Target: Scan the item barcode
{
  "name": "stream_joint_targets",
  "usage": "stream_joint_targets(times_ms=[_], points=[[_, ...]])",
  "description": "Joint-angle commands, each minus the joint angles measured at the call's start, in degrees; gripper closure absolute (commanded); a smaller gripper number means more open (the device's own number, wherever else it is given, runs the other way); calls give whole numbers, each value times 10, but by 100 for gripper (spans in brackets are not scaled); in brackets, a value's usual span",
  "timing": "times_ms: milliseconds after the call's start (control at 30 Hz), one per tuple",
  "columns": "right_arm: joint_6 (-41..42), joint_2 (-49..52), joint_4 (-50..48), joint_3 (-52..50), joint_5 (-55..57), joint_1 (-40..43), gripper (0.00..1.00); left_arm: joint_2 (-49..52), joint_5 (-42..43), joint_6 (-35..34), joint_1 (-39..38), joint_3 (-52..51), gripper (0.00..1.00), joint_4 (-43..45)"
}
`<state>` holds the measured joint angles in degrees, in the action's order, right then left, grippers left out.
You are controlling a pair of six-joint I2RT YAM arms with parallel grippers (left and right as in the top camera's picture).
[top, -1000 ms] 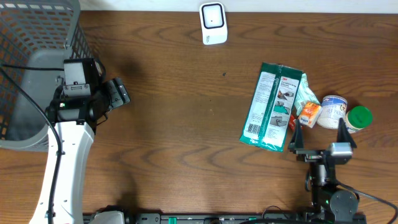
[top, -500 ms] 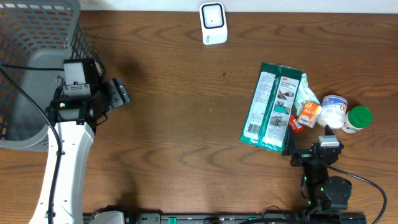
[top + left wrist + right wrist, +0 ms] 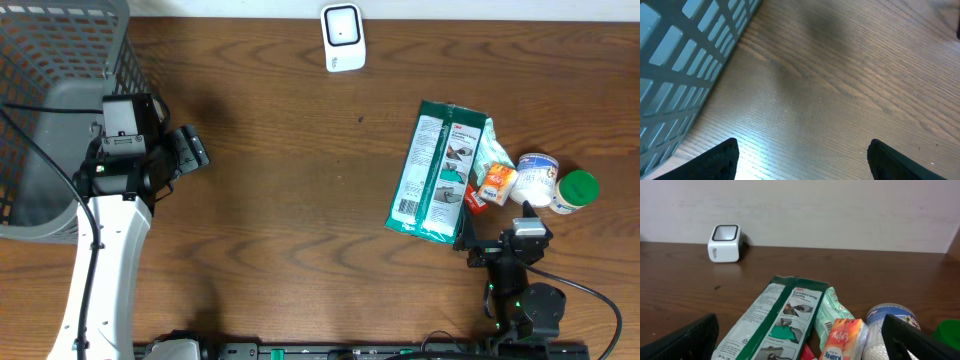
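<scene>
Several items lie in a cluster at the right: a long green-and-white package [image 3: 432, 172] [image 3: 772, 320], a mint-green pack [image 3: 488, 150] [image 3: 832, 311], a small orange pack [image 3: 497, 185] [image 3: 842, 340], a white tub [image 3: 537, 178] [image 3: 890, 317] and a green-lidded container [image 3: 577, 188]. The white scanner [image 3: 343, 38] [image 3: 725, 243] stands at the far edge of the table. My right gripper [image 3: 496, 224] [image 3: 800, 330] is open just in front of the cluster, holding nothing. Far to the left, my left gripper [image 3: 190, 150] [image 3: 802, 146] is open over bare wood, beside the basket.
A grey mesh basket [image 3: 50, 120] [image 3: 690, 60] fills the far left corner, right next to the left arm. Brown wooden tabletop [image 3: 290, 200] stretches between the two arms. A pale wall rises behind the scanner.
My right gripper has shifted a little to the left and turned slightly, then stayed still. The left arm and the items have not moved.
</scene>
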<state>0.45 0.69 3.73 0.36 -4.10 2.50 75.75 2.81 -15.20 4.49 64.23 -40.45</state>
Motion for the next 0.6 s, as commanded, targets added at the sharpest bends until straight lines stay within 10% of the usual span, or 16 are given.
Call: stream_joint_targets(times_ms=[0, 567], points=[[8, -3, 3, 0, 4, 3, 1, 1, -5, -1, 2, 1, 15, 0], [8, -3, 3, 0, 4, 3, 1, -424, -43, 0, 3, -2, 15, -29]])
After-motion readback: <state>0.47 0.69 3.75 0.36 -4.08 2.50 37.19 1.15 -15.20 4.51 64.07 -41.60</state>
